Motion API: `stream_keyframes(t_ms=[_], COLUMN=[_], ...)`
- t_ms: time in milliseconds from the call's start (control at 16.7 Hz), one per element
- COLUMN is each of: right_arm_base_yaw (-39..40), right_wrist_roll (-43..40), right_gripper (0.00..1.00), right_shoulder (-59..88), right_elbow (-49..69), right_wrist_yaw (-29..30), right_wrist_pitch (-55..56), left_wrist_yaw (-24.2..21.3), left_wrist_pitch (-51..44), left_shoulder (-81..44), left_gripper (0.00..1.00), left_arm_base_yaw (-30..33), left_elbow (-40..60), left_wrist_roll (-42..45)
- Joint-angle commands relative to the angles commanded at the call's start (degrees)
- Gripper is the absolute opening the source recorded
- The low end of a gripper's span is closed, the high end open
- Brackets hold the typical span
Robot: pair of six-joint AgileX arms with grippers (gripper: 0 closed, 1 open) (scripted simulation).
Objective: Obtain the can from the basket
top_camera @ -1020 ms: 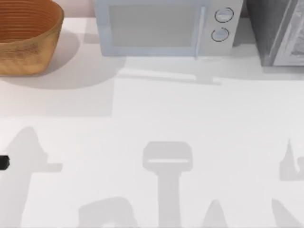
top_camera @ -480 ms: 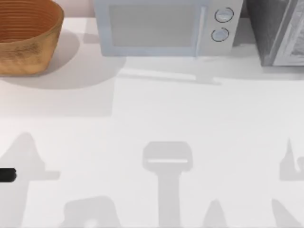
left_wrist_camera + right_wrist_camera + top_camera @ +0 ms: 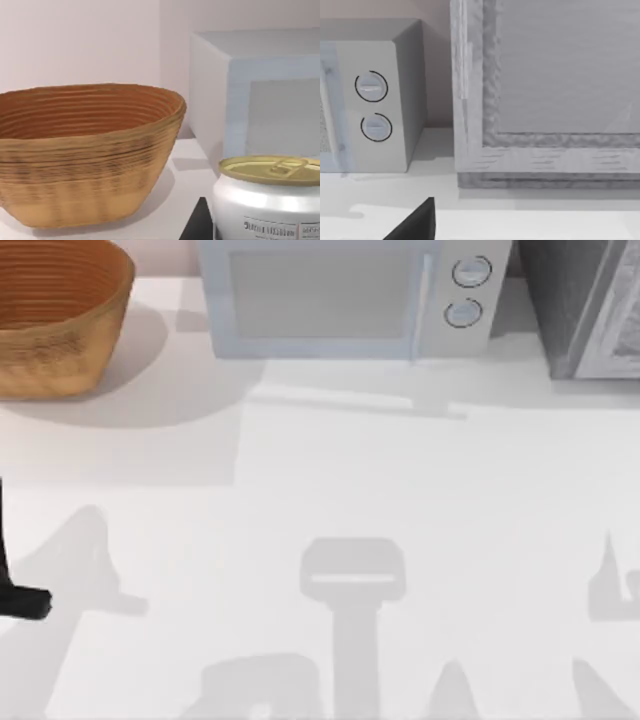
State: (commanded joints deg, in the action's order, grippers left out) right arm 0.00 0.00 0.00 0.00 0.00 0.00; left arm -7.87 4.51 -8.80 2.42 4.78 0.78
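One can (image 3: 270, 200) right at left end effector (image 3: 25, 602), outside basket (image 3: 85, 155).

The basket (image 3: 90, 155) is woven wicker, coarse and ribbed, matt tan outside with a warmer orange-brown weave inside. Close by, the can (image 3: 267, 200) looks like smooth metal: a glossy silvery-white wall with printed lettering and a duller gold lid. The counter (image 3: 400, 480) is plain white and matt. The microwave (image 3: 350, 295) has a smooth pale casing, faintly satin. Beside it the grey cabinet (image 3: 545, 95) shows a rough, grainy, stone-like frame.
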Motion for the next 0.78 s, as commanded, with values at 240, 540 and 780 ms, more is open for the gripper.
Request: stream_keyframes(t_ms=[240, 540, 780], right_arm_base_yaw=[0.0, 0.0, 0.0], right_wrist_roll=[0.0, 0.0, 0.0], right_gripper=[1.0, 1.0, 1.0], right_shoulder=[0.0, 0.0, 0.0], right_elbow=[0.0, 0.0, 0.0], right_wrist_yaw=[0.0, 0.0, 0.0], right_wrist_pitch=[0.0, 0.0, 0.0], left_wrist_yaw=[-9.0, -19.3, -26.8], left_wrist_pitch=[5.9, 13.1, 18.9], left_shoulder=[-12.0, -27.0, -38.8], left_gripper=[0.0, 0.0, 0.0], left_arm_base_yaw=[2.6, 5.4, 7.3], left_elbow=[5.4, 11.6, 16.4], left_wrist_roll=[0.5, 0.3, -0.1])
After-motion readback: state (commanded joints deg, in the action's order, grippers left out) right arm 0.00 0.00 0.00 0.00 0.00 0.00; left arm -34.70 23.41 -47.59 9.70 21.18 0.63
